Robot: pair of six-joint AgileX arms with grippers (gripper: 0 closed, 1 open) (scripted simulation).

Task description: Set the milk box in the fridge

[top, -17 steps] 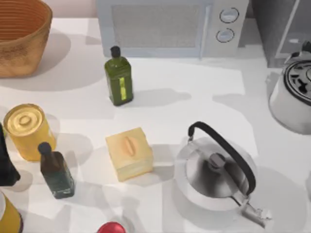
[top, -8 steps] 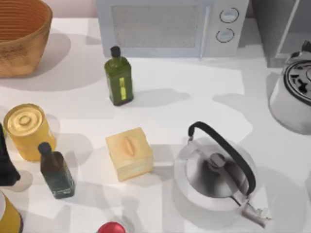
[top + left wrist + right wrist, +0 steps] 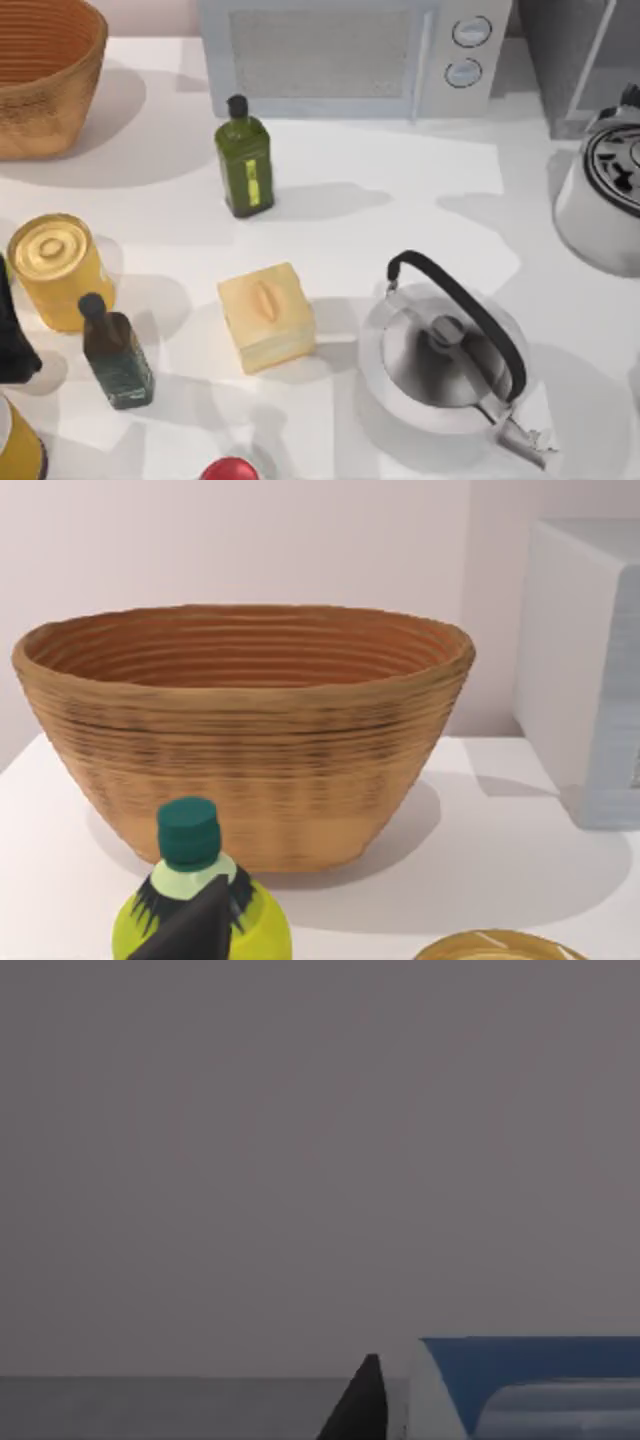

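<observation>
A white table [image 3: 400,190] is seen from above, set against a pale wall. At the near edge a red object [image 3: 228,470] is cut off by the frame, and a yellow container [image 3: 15,450] is cut off at the near left corner. Just beyond them, a dark bottle [image 3: 115,350] stands near the left edge. A steel kettle [image 3: 445,355] with a black handle sits towards the right. A yellow block [image 3: 265,315] is placed between the two, well apart from both.

The left arm [image 3: 10,335] is seen as a dark shape at the left edge, beside a yellow can [image 3: 55,268]. In its wrist view the left gripper [image 3: 195,930] is held in front of a lime bottle [image 3: 200,910] with a teal cap; whether it is apart or together cannot be told.

Farther back, a green bottle [image 3: 243,165] stands upright near the middle, and a steel pot [image 3: 605,200] is found at the right edge. At the far edge a basket [image 3: 40,75] occupies the left corner, a microwave [image 3: 350,55] the middle, and the fridge [image 3: 570,60] the right corner.

In the right wrist view the milk box [image 3: 530,1380] is seen before a plain grey surface. The right gripper [image 3: 365,1405] is just beside it. Whether it is clamped on the box cannot be told.
</observation>
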